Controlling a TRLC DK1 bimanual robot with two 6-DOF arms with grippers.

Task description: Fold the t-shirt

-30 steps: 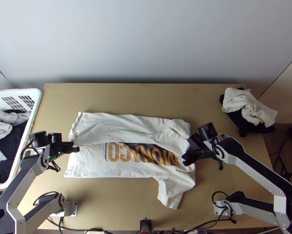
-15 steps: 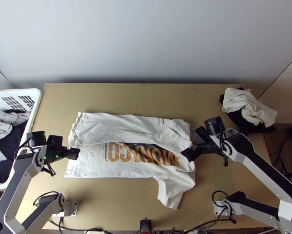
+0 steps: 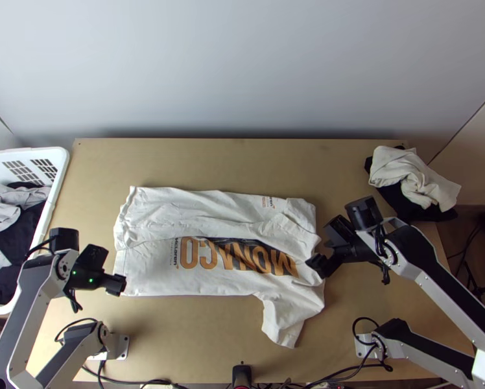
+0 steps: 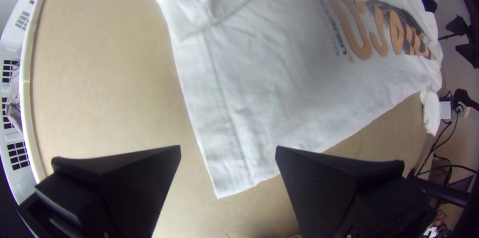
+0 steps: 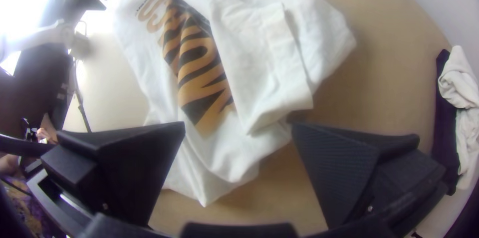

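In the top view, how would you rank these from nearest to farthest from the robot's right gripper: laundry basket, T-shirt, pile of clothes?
From the right gripper:
1. T-shirt, right by it, toward the left.
2. Pile of clothes, at the table's far right corner.
3. Laundry basket, at the table's left edge.

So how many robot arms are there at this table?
2. The left arm stands at the left of the table, open fingers near the shirt's hem; the right arm stands opposite, open fingers near its other end.
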